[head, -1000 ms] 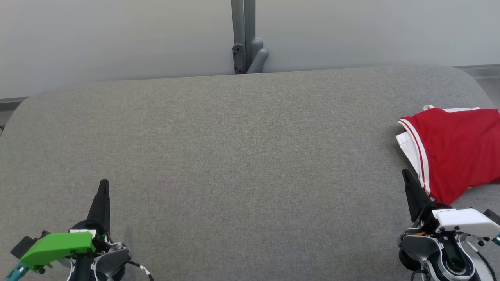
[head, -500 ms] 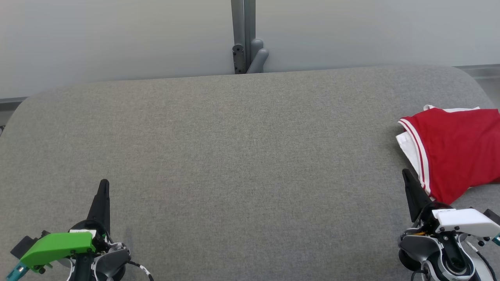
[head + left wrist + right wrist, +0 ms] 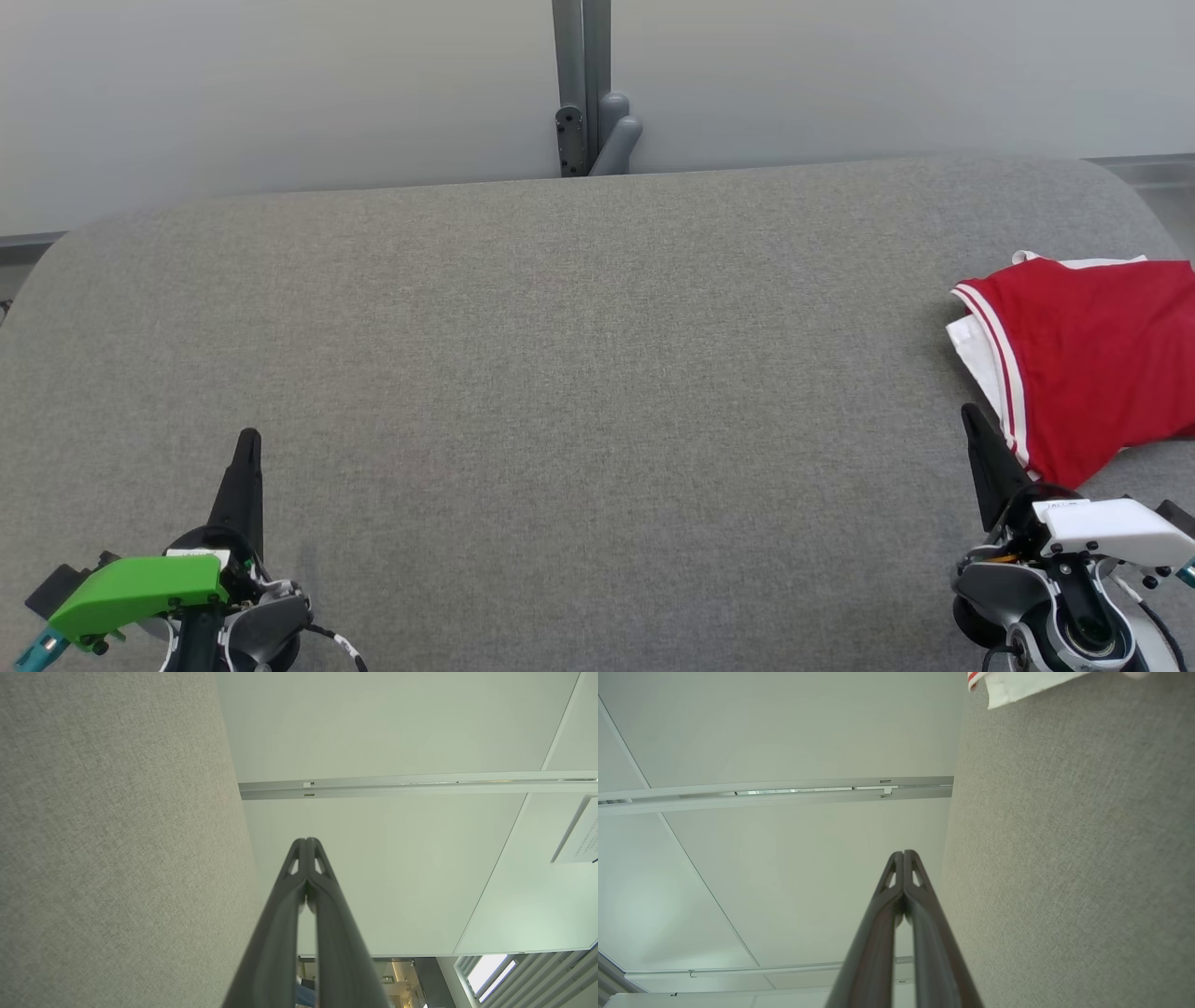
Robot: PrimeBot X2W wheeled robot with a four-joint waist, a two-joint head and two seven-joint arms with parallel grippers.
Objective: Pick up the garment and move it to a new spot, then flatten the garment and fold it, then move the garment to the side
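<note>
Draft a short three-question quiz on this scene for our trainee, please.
1. True or false: the red garment lies at the robot's right end of the grey fabric surface.
2. Pick one. The right tool is: A) open around the garment; B) shut and holding nothing; C) shut on the garment.
3. Short answer: what colour is the cover behind the left tool?

Key: 1 true; 2 B; 3 green.
</note>
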